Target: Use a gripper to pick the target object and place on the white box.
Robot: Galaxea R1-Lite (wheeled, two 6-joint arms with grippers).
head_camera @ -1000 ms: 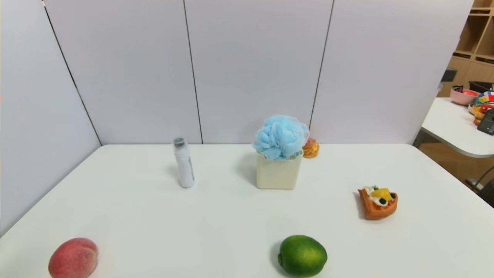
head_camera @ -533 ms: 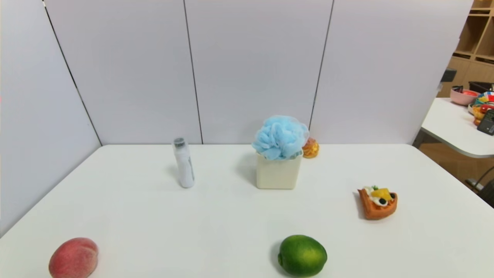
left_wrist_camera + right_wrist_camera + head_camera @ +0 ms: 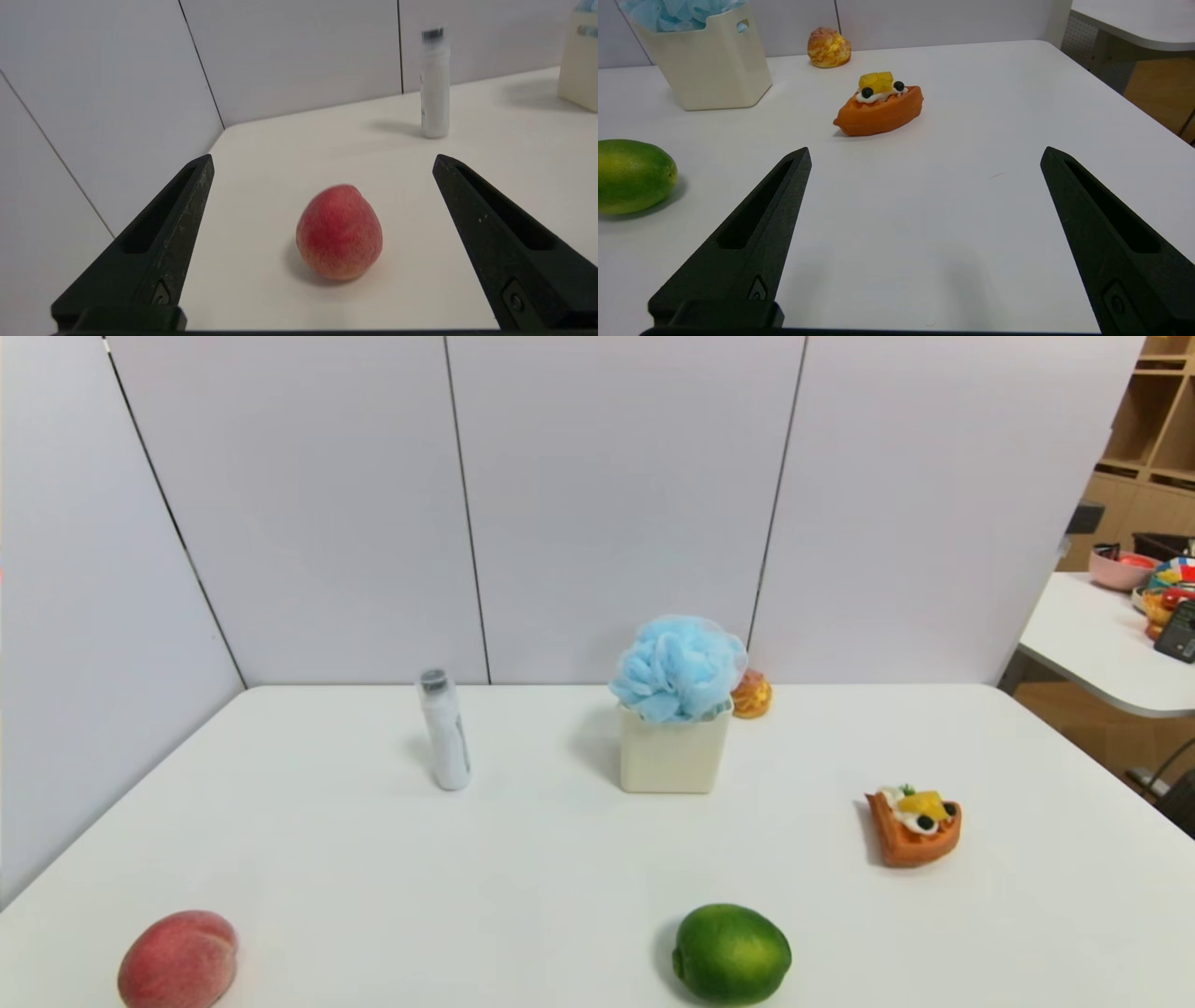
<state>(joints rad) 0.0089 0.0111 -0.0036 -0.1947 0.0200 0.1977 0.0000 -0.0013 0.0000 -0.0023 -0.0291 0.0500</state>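
Note:
The light-blue mesh pouf, the target object (image 3: 679, 667), rests on top of the cream-white box (image 3: 674, 753) at the table's back centre; both also show in the right wrist view, pouf (image 3: 677, 11) and box (image 3: 707, 63). Neither arm shows in the head view. My left gripper (image 3: 322, 161) is open low over the near left of the table, with a red peach (image 3: 339, 232) on the table ahead between its fingers, untouched. My right gripper (image 3: 924, 154) is open over bare table at the near right, nothing between its fingers.
A white bottle (image 3: 444, 730) stands left of the box. A cream puff (image 3: 752, 693) sits behind it. A waffle tart (image 3: 914, 826) lies at the right, a green lime (image 3: 731, 954) near front centre, the peach (image 3: 177, 959) near front left. A side table (image 3: 1111, 649) stands right.

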